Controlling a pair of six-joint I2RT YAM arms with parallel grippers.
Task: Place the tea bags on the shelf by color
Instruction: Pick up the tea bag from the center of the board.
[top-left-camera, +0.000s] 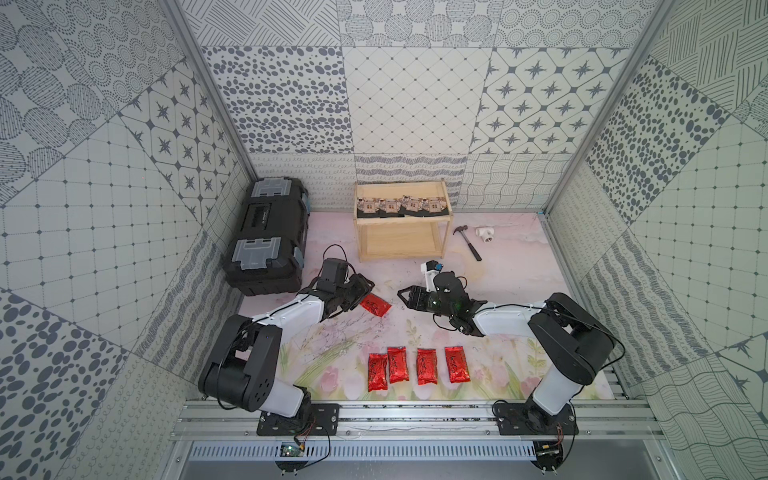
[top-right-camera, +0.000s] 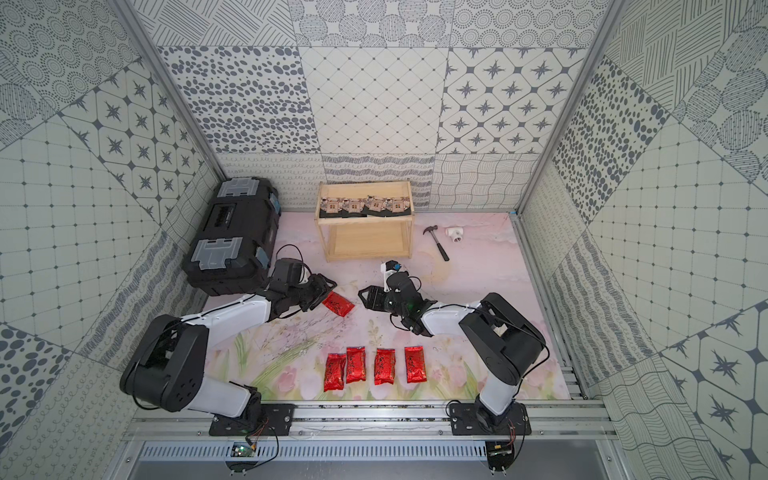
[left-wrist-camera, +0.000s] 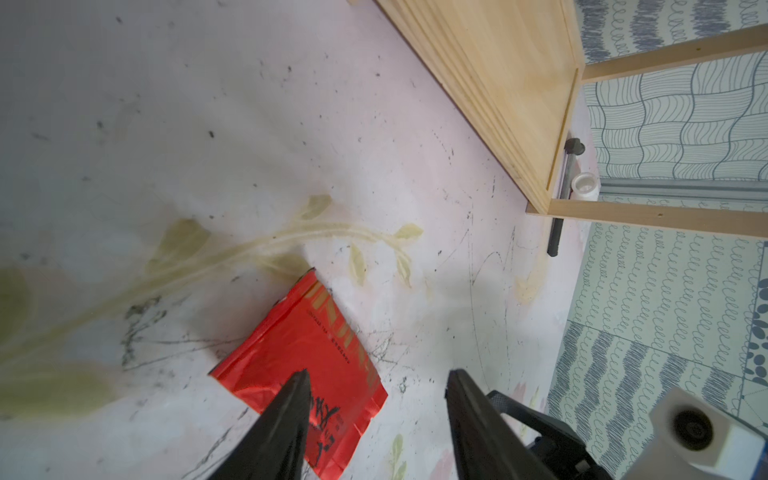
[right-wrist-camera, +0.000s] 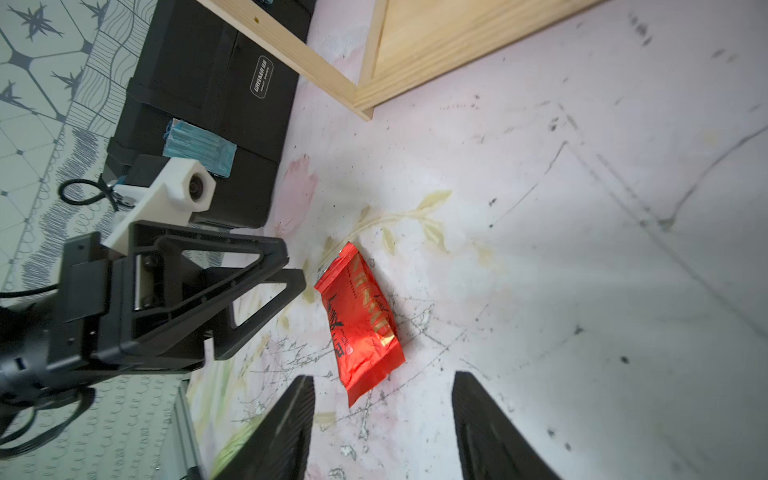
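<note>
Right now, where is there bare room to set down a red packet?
On the shelf, the lower board is bare. Its top is crowded: four brown and black packets fill it. On the table, a bare patch lies between the hammer and the right arm. The middle is crowded: the left gripper and right gripper flank a red packet.
</note>
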